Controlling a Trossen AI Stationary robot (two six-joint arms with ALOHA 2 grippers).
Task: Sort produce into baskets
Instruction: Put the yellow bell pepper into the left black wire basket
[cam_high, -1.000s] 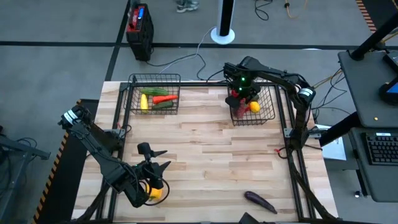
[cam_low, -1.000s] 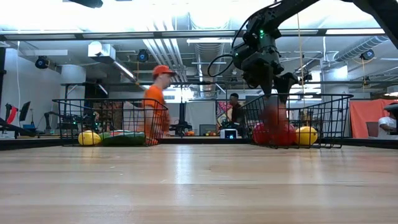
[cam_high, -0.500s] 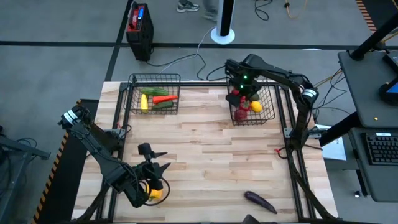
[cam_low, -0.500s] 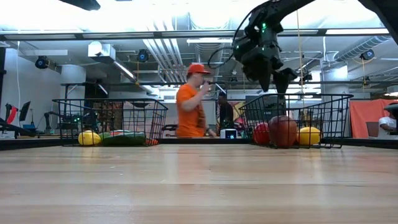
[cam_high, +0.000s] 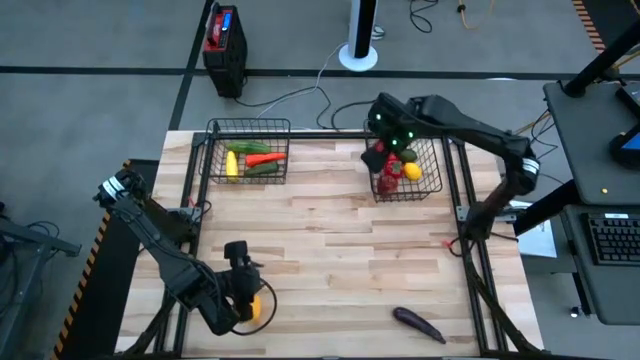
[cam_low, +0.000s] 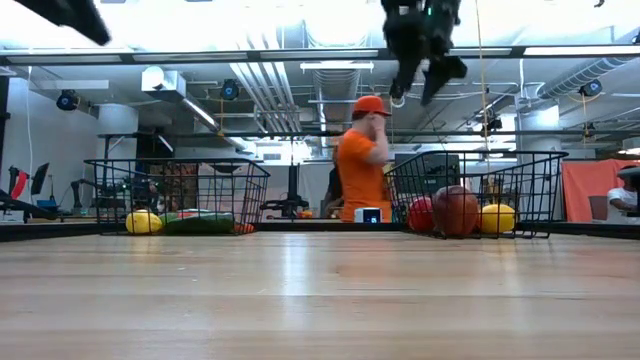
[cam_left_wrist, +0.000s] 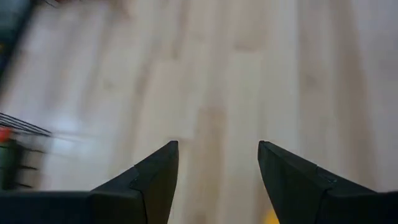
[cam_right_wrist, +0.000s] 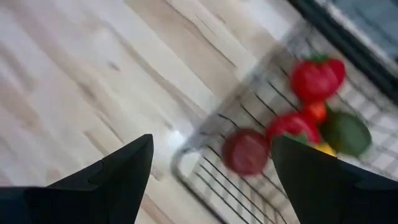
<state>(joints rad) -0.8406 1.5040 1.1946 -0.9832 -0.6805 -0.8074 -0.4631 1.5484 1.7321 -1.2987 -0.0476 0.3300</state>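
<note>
Table (cam_high: 330, 240): light wooden top, seen from above with both arms.

Left basket (cam_high: 249, 128): black wire mesh, far left of the table. Holds a yellow piece (cam_high: 232, 163), an orange carrot (cam_high: 264, 158) and a green cucumber (cam_high: 262, 169), lying side by side.

Right basket (cam_high: 428, 186): matching wire mesh, far right of the table. Holds red tomatoes (cam_high: 388, 181), a yellow lemon (cam_high: 411, 171) and a green piece; the right wrist view shows them gathered in one end.

Eggplant (cam_high: 418, 322): purple, lying alone on the table's near right, well apart from both baskets.

Yellow produce piece (cam_high: 254, 308): near left corner of the table, just beside the left gripper.

Right gripper (cam_low: 420, 75): raised above the right basket's far-left corner, fingers spread and released, nothing between them.

Left gripper (cam_high: 240, 272): raised over the near left of the table, fingers parted, with bare wood and a bit of the yellow piece showing between them in its wrist view.

Person in orange shirt and cap (cam_low: 361, 170): standing in the room behind the table.
</note>
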